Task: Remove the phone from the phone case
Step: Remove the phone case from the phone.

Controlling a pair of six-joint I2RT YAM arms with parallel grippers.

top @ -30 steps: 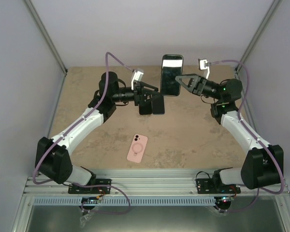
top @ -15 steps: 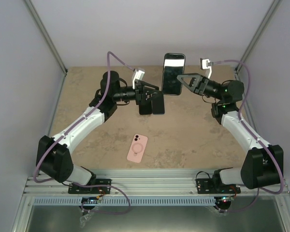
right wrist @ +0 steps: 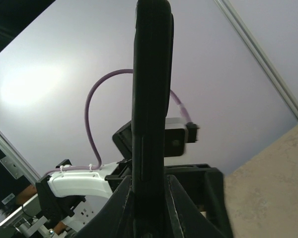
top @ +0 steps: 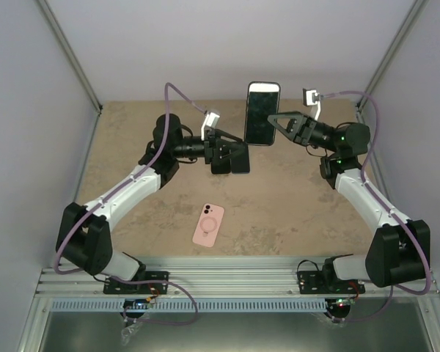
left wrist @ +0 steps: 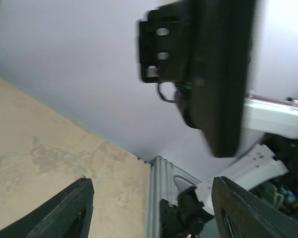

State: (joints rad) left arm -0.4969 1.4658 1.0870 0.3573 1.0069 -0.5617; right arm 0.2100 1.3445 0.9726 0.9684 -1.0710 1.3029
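Note:
The black phone (top: 262, 99) is in its black case and stands upright in the air above the far middle of the table, screen towards the top camera. My right gripper (top: 270, 121) is shut on its right edge. In the right wrist view the phone (right wrist: 151, 89) is edge-on, pinched between my fingers (right wrist: 120, 208) near the frame's bottom. A pink phone lies on the table near the front, camera lenses up. My left gripper (top: 231, 161) hovers open just left of and below the phone, holding nothing. In the left wrist view the phone (left wrist: 223, 74) is a dark blur above my open gripper (left wrist: 151, 213).
The tan tabletop (top: 293, 205) is walled by pale panels at the left, back and right. A metal rail (top: 235, 282) with both arm bases runs along the near edge. Purple cables (top: 177, 94) loop above both wrists.
The left gripper's jaws have spread a little wider and its wrist has shifted slightly. The right gripper with the phone has drifted slightly to the right. The pink phone has not moved.

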